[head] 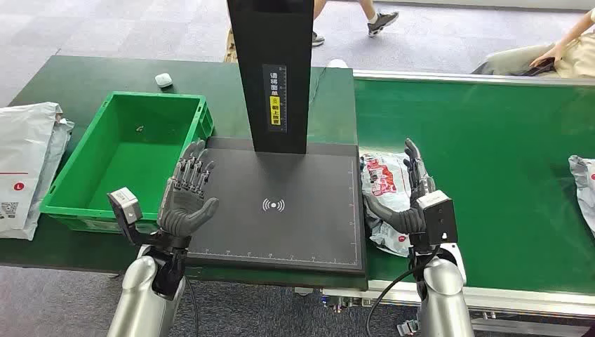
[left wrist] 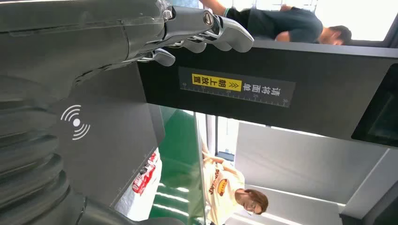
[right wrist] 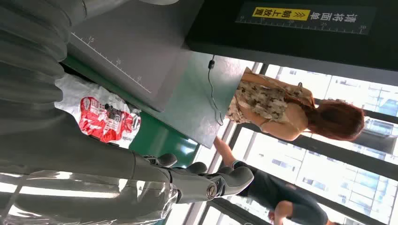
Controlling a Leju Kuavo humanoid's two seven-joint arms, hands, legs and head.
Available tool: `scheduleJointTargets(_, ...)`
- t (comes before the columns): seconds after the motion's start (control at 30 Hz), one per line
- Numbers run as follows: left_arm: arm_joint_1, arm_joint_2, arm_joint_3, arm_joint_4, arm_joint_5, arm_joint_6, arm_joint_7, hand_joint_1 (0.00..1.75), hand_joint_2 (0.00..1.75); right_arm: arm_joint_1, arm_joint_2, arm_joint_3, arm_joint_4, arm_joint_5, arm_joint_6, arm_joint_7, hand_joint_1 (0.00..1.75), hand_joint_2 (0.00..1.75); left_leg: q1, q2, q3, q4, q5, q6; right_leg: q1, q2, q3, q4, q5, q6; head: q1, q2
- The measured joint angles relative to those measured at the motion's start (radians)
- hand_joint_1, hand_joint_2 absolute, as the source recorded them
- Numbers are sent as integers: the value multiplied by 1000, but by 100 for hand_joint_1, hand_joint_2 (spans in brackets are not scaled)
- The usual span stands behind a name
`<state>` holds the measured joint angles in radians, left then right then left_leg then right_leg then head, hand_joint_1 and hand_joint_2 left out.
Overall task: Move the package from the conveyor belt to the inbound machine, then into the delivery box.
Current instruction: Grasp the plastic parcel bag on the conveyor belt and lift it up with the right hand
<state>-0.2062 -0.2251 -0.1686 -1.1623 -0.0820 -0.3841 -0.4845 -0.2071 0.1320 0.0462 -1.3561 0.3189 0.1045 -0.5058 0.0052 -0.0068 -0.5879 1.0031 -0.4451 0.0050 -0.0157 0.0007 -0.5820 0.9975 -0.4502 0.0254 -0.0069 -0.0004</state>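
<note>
The white package with red print (head: 381,184) lies on the green conveyor belt (head: 491,154), against the right edge of the inbound machine's black platform (head: 281,225). My right hand (head: 415,195) is open and lies over the package's right side, fingers straight and thumb reaching across it. The right wrist view shows the package (right wrist: 101,117) beside that hand's fingers (right wrist: 206,183). My left hand (head: 188,195) is open and empty over the platform's left edge, next to the green delivery box (head: 158,96). The machine's black column (head: 270,70) stands behind the platform.
White bags (head: 24,158) are piled on the table left of the box. Another package (head: 584,186) lies on the belt at the far right. A small white object (head: 163,79) sits behind the box. People (head: 554,56) are beyond the belt.
</note>
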Motion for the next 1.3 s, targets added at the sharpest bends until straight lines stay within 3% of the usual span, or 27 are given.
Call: scheduleJointTargets(1.3, -3, -1, 0, 2, -3, -2, 0, 0, 175, 6, 0, -4, -5, 2, 0, 0, 0, 175, 0, 0, 0, 0, 0, 0, 0, 0, 0, 0, 0, 0, 0, 0)
